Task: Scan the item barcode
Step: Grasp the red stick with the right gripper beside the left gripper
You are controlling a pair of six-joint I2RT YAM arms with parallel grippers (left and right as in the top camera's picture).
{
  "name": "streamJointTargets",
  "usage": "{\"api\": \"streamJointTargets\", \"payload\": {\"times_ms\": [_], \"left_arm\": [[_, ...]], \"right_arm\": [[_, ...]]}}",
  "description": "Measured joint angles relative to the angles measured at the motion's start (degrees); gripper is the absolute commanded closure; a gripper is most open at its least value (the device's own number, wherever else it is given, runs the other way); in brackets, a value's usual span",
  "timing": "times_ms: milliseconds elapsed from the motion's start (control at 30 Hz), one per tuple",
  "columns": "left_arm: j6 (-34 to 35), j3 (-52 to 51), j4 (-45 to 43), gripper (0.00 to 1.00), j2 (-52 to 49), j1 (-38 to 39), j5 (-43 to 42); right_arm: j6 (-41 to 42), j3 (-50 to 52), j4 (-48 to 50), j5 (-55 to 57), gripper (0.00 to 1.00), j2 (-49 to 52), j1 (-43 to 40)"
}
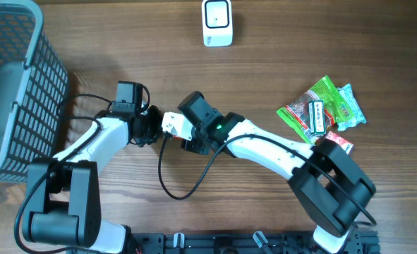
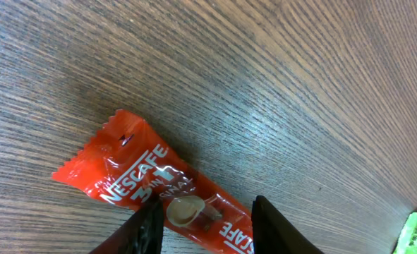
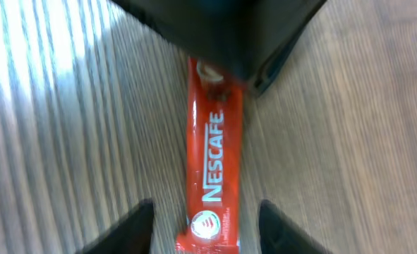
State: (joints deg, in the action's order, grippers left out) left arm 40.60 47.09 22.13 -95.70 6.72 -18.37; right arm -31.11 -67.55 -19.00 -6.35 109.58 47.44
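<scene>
The item is a red Nescafe sachet [image 2: 144, 176], and it lies on the wooden table between my two arms. My left gripper [image 2: 207, 212] is part open over it, with a finger beside each long edge near the cup picture. In the right wrist view the sachet [image 3: 214, 141] runs from under the dark left gripper down to my right gripper [image 3: 205, 212]. The right gripper is open, with a gap on each side of the sachet's logo end. From overhead both grippers meet at table centre [image 1: 171, 122]. The white scanner [image 1: 216, 22] stands at the far edge.
A grey mesh basket [image 1: 25, 85] fills the left side. Green and red snack packs [image 1: 321, 109] lie at the right. A black cable [image 1: 176, 190] loops on the table in front of the arms.
</scene>
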Motion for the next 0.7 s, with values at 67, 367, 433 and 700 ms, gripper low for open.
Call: {"api": "streamJointTargets", "payload": {"times_ms": [67,367,433,700], "left_arm": [[0.0,0.0,-0.1,0.61,-0.1,-0.2,-0.1],[0.0,0.0,0.2,0.64,-0.1,-1.7,-0.8],[0.0,0.0,0.3,0.71,-0.1,-1.7,-0.8],[-0.2,-0.6,0.5,0.91,-0.9,-5.2,-5.0]], "right_arm": [[-0.1,0.0,1.2,-1.5,0.57,0.8,0.0],[-1.0,0.0,2.3,-5.0,0.57,1.6,-0.9],[-1.0,0.0,2.4,-5.2,0.57,1.6,-1.2],[-1.4,0.0,1.9,-5.2,0.57,0.5,-1.6]]}}
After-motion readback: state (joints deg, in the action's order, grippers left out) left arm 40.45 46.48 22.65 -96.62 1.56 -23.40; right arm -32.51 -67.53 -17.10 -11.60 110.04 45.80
